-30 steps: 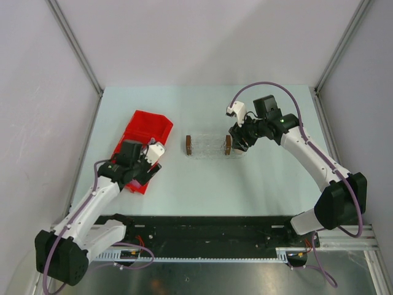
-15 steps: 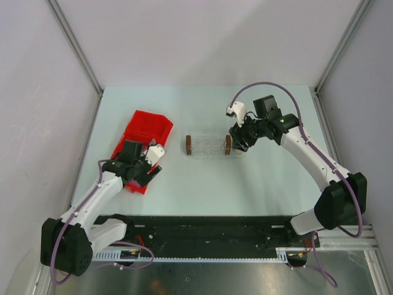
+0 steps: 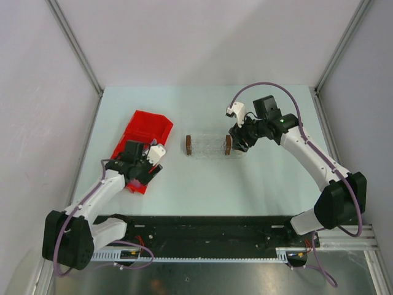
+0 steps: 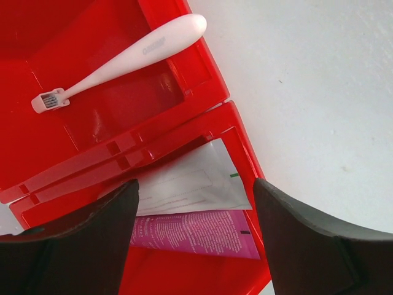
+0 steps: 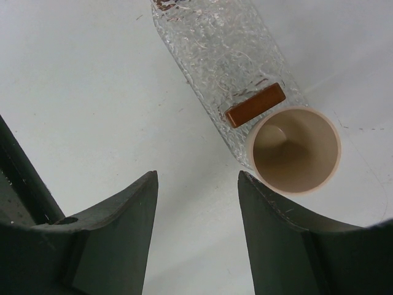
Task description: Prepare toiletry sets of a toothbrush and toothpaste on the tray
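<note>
Pale table (image 3: 202, 184), red bin (image 4: 92, 37), left gripper (image 4: 195, 206) spread above toothpaste (image 4: 199, 233)

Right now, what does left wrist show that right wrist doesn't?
Left wrist only: the red bin, with the toothbrush in one compartment and a white tube and a pink tube side by side in the next.
Right wrist only: the clear tray, nothing in the part that shows, a brown block at its end, and an upright tan cup next to that block.
Both: the pale table, and each arm's own jaws, open and holding nothing.
</note>
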Controlling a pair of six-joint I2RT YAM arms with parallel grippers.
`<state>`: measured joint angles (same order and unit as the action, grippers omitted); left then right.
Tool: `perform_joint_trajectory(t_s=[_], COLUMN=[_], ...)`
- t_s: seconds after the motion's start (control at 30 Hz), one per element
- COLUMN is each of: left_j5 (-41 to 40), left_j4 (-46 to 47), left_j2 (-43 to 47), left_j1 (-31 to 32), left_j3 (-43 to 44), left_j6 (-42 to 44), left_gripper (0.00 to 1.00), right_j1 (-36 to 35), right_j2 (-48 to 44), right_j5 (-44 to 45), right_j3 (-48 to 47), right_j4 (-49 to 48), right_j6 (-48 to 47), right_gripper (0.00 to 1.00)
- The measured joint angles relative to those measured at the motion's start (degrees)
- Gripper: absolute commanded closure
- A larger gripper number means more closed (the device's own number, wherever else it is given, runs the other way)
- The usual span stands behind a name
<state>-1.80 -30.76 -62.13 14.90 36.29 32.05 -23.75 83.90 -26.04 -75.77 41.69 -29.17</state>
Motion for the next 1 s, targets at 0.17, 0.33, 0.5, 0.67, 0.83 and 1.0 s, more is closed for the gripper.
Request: perform_joint_trajectory(t_s=[0.17, 0.33, 0.5, 0.67, 0.83, 1.0], left_j5=[-0.15, -0.44, -0.48, -0.48, -0.35, -0.55], left_j4=[1.11, 1.73, 2.40, 2.56, 2.80, 3.34], left_j2=[-0.46, -0.48, -0.46, -0.48, -0.50, -0.44], left_j1=[-0.09, -0.20, -0.20, -0.20, -0.20, -0.20], left_j3=[-1.11, -1.64, -2.10, -2.51, -2.78, -2.78], left_j6=[0.02, -0.02, -0.04, -0.04, -0.04, -0.09], left_gripper=[0.24, 0.29, 0.41, 0.55, 0.66, 0.76], right_j1=[0.00, 0.04, 0.15, 0.15, 0.17, 0.26], right_j2=[0.00, 0.00, 0.00, 0.00, 0.00, 0.00], right_j5=[-0.02, -0.04, -0.39, -0.42, -0.44, -0.66], right_j3=[0.00, 0.00, 0.00, 0.00, 0.00, 0.00], right_j4=[0.02, 0.02, 0.02, 0.04, 0.04, 0.07], right_j6=[0.00, 0.00, 0.00, 0.00, 0.00, 0.00], right_gripper=[0.40, 0.41, 0.40, 0.40, 0.40, 0.40])
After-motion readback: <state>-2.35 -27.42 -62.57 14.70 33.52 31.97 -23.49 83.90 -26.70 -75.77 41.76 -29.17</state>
